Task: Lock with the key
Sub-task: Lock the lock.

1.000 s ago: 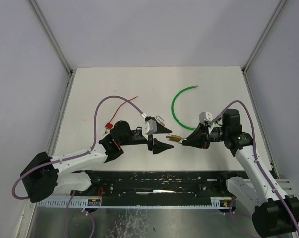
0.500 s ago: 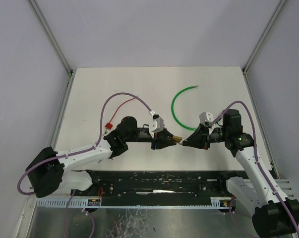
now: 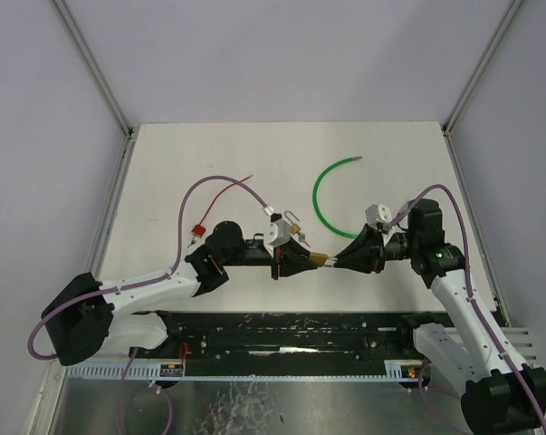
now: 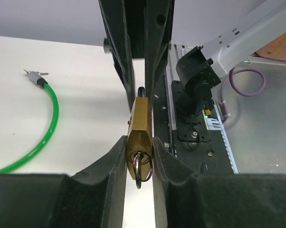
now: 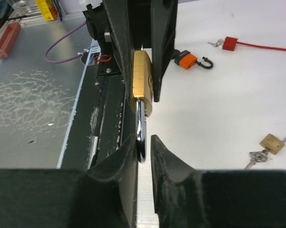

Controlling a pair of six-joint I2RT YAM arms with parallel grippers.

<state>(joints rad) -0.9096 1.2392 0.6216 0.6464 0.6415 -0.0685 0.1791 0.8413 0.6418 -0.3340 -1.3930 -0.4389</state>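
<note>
While both arms meet over the middle of the table (image 3: 390, 154), the brass padlock (image 4: 139, 128) is held between them, well clear of the surface.

Left gripper (image 3: 300, 258): narrow, pads against the two flat sides of the lock body. Right gripper (image 3: 334, 263): narrow too, pinching the chrome shackle (image 5: 141, 129) from the opposite end.

The key (image 4: 142, 168) sits in the keyhole with its ring, at the end facing the left wrist camera. It lies in the gap between the left fingers, and nothing grips it.

Likely reason for the two-ended hold: one arm braces the body so the other can push the shackle in. I cannot tell whether the shackle is fully seated.

Next move, as I judge it: one gripper must let go and take the key to turn it, while the other keeps the lock from swinging.

Off to the side lie a green cable (image 3: 320, 195) and an orange padlock (image 5: 190, 60), well apart from the work.
</note>
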